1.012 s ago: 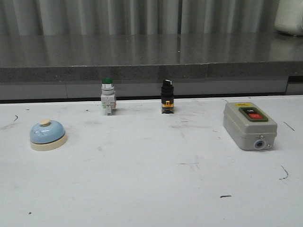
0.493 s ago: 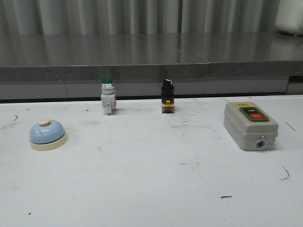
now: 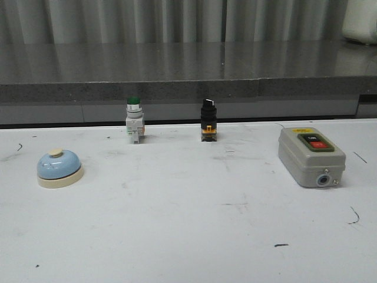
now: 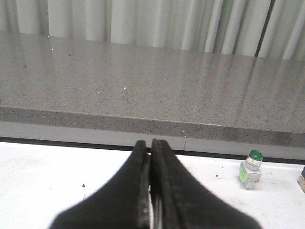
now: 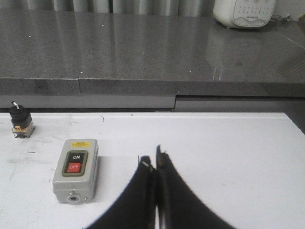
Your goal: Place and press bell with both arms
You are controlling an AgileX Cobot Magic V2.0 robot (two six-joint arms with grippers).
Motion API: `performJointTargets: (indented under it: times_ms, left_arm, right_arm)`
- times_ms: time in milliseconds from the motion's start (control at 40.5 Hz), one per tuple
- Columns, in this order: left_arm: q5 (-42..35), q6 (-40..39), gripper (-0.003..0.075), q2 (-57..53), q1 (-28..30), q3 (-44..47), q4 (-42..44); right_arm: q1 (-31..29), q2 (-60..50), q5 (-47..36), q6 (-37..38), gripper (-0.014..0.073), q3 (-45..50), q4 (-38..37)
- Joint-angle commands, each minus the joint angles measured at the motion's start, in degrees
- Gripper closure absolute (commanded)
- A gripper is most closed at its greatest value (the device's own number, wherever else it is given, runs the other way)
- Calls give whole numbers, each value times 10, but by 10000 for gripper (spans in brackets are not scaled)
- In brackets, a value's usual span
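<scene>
Sitting untouched at nine o'clock on the white table (image 3: 188,236), the bell (image 3: 59,167) is waiting; left gripper (image 4: 150,145) and right gripper (image 5: 155,162) are both closed, holding nothing.

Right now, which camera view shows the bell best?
The front view: the bell sits whole and unobstructed on the white table, toward the left side. Neither wrist view shows it at all.
</scene>
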Motion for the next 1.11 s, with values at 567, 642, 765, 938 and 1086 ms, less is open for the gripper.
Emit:
performJointTargets:
  times_ms: [567,642,765,938,1086]
  left_arm:
    - [-74,-4,119,24,0,-15,-5]
    - [-78,-4,134,45,-2,-15,-5]
    - [-90,-4,136,89,-26,-23,-5]
    - [-84,-4,136,178,-79,-47,-5]
    - [-52,-4,136,255,-123,-86,-2]
  right_arm:
    - [-3,10,-42,-1,661,-21,-1]
    - [-3,10,-42,-1,661,-21,-1]
    - [-3,10,-42,-1,661,-21,-1]
    - [-3,10,-42,-1,661,-21,-1]
    - [-3,10,-42,-1,661,-21,-1]
